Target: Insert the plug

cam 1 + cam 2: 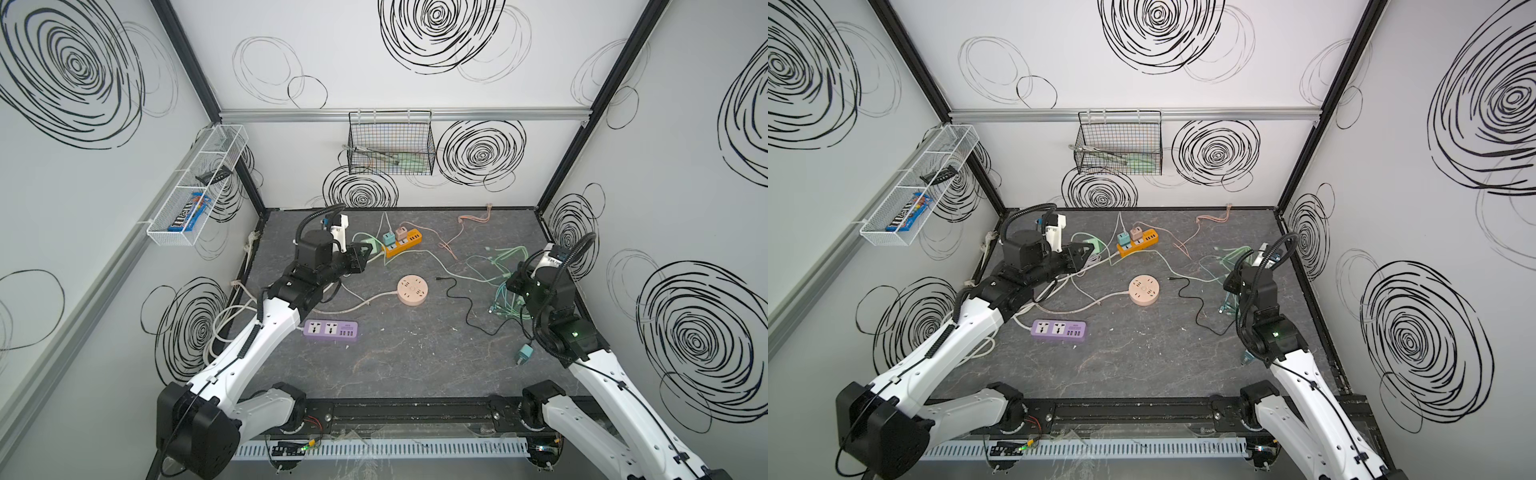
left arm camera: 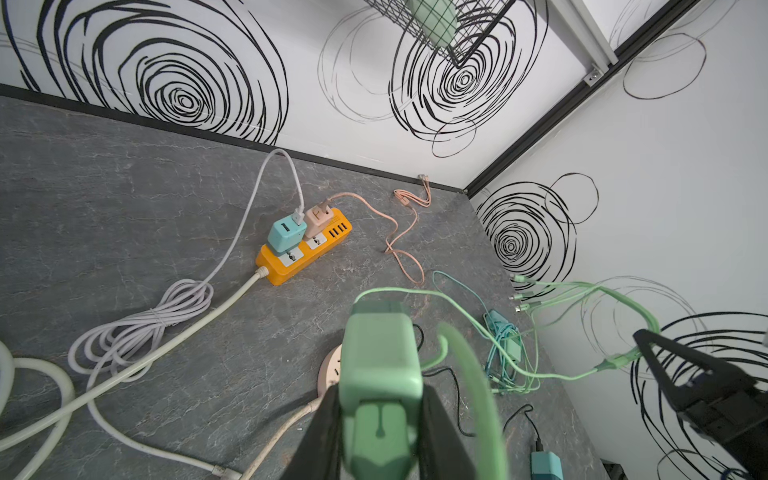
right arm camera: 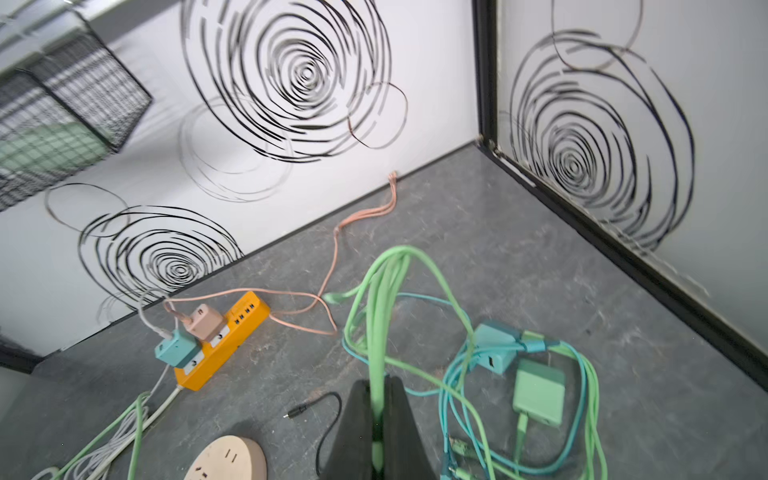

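Green charger plug [image 2: 380,353]: we log it clamped between our left gripper [image 2: 379,401] jaws; right gripper [image 3: 377,390] pinched onto green cable [image 3: 386,266].

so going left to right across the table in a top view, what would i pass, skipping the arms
purple power strip → round pink socket → black cable → teal charger; orange strip left out, it overlaps the socket

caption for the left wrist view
Left hand holds the green charger, the orange strip lying ahead.
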You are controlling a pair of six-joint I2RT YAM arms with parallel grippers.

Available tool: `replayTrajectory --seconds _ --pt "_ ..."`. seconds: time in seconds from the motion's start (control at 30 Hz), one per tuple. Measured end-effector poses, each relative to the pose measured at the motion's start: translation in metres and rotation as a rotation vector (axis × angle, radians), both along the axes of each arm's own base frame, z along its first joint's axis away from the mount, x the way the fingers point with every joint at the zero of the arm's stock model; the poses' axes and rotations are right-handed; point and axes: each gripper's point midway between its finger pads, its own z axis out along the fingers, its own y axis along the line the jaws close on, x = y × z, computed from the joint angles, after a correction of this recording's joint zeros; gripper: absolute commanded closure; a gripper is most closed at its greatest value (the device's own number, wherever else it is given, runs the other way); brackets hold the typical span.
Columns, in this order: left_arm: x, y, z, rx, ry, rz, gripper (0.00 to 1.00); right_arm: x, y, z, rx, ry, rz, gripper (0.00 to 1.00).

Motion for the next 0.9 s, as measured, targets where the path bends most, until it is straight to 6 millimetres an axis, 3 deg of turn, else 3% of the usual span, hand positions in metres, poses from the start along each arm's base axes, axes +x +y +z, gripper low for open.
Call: replayTrajectory --seconds 0.1,0.23,0.3,0.57,0.67,0.8,0.83,0.9 --pt "0.001 -0.001 -0.001 0.002 0.002 -0.003 1.0 0.013 0.009 0.007 -0.003 0.029 0.029 1.0" --pt "0.002 -0.002 -0.003 0.006 0.008 -0.006 1.0 0.016 0.014 -0.029 -0.022 0.138 0.051 1.0" --pt "0.001 -0.003 -0.004 0.007 0.008 -0.008 1.0 0.012 0.012 -0.037 -0.03 0.16 0.047 1.0" --pt "0.001 -0.002 -0.005 0.016 0.009 -0.005 1.0 0.004 -0.013 -0.009 -0.067 0.118 -0.063 1.0" --pt "0.001 -0.002 -0.005 0.017 0.009 -0.005 1.0 0.002 -0.021 -0.04 -0.037 0.215 -0.076 1.0" --pt "0.002 -0.003 -0.007 0.018 0.014 -0.005 1.0 -0.025 -0.031 -0.113 0.019 0.432 -0.097 1.0" --pt "0.002 -0.003 -0.007 0.019 0.016 -0.005 1.0 -0.032 -0.032 -0.122 0.027 0.466 -0.101 1.0" --pt "0.003 -0.002 -0.008 0.021 0.016 -0.001 1.0 -0.036 -0.031 -0.121 0.039 0.464 -0.093 1.0"
